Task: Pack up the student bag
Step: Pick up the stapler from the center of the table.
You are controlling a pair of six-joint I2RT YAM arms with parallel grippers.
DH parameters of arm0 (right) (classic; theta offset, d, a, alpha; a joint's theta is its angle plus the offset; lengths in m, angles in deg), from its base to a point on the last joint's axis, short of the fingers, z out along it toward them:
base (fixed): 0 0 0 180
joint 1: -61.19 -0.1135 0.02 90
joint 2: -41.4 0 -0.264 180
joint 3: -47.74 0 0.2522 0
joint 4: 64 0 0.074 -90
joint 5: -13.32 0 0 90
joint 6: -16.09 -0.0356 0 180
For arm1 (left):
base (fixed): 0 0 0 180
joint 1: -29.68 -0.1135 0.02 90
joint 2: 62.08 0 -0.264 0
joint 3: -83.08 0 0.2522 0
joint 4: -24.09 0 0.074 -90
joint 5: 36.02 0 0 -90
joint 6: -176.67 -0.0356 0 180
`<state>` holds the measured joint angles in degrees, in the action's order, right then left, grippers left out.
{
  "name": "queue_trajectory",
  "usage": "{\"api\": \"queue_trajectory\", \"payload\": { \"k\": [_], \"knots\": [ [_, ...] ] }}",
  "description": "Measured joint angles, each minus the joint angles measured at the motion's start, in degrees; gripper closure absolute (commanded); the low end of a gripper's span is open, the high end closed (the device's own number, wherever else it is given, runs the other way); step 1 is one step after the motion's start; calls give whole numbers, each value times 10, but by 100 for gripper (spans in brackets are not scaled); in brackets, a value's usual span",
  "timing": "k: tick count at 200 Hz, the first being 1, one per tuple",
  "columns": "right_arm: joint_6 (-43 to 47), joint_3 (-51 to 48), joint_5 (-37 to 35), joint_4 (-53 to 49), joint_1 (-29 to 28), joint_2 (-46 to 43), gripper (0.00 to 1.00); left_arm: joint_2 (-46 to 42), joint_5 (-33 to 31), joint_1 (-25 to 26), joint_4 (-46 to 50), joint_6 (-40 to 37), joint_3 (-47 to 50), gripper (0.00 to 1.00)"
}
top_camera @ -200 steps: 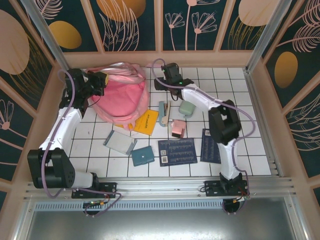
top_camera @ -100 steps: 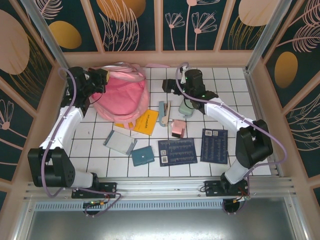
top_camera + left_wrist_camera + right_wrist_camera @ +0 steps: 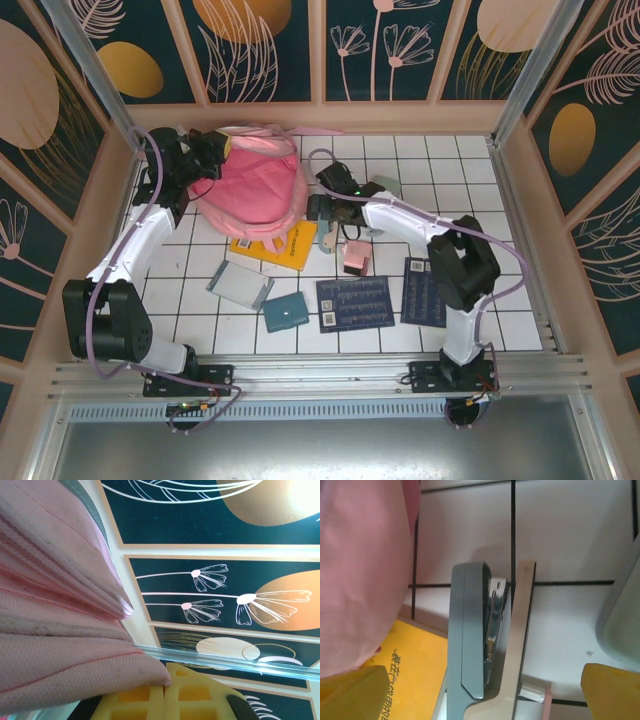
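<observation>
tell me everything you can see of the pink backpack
The student bag is a large, soft backpack of pink woven fabric with stitched seams. It is slumped into a rounded mound at the far left of the white tiled table. Pale pink straps loop over its far side. The left pincer is shut and pinches a fold at its far-left edge. Its near edge lies over a yellow booklet.

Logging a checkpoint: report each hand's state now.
Left hand: closed, pinching the student bag fabric.
Right hand: open, empty, straddling a blue-grey stapler.
</observation>
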<state>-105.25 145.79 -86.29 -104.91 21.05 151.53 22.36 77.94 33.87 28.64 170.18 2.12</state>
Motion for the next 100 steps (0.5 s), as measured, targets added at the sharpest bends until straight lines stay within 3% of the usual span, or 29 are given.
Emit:
{"api": "queue_trajectory", "payload": {
  "k": [62,100],
  "knots": [
    [-23,24,-13,-39,-22,67,4,12,17,0,-8,-6,0,100],
    [-26,41,-17,-43,-22,102,16,14,22,0,-9,-7,0,100]
  ]
}}
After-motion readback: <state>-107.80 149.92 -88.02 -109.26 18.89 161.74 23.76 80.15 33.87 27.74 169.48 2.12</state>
